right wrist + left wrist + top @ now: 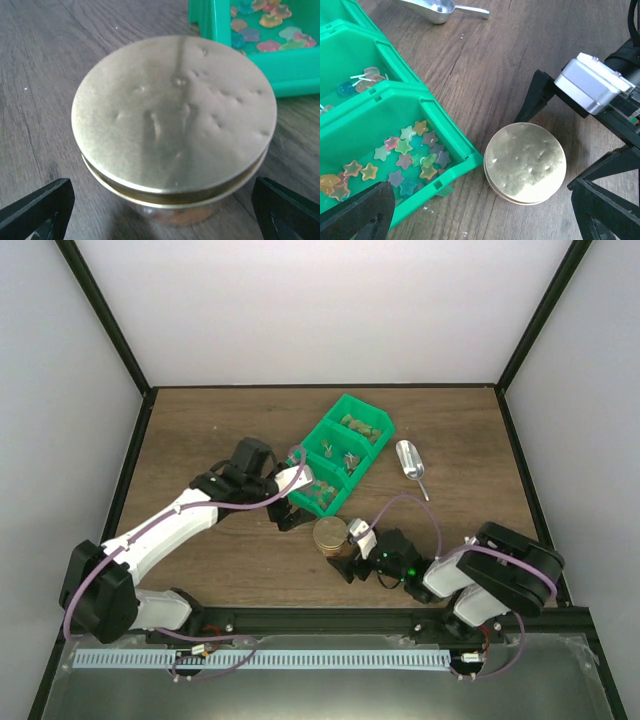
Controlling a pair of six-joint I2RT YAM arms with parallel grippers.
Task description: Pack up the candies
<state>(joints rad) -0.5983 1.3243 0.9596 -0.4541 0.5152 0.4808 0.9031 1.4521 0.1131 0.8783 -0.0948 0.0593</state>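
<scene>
Candies [412, 152] are kept in a green bin [456, 131] at the middle of the table [200, 430]. On the left, the left gripper [290, 512] is poised at the bin's near end, its fingers spread wide and empty. The star-shaped sweets are found just ahead of them, toward the left side of the wrist view.

One bin is counted, split into three compartments. About twenty stars are seen in the nearest, a few sweets on sticks in the middle one, and a handful in the far one, too small to be counted.

Just beside the bin's near corner, one jar [175, 215] is stood upright, closed by one tan lid [172, 110]. Being round, it has no long axis to be reckoned with. It is flanked by the wide-open fingers of the right gripper [350, 552], which are not seen to touch it. The right arm is therefore judged the nearer for taking the lid off, a step not yet done.

Further right, one metal scoop [410, 462] is laid apart from both arms, its handle pointing toward the near edge.
</scene>
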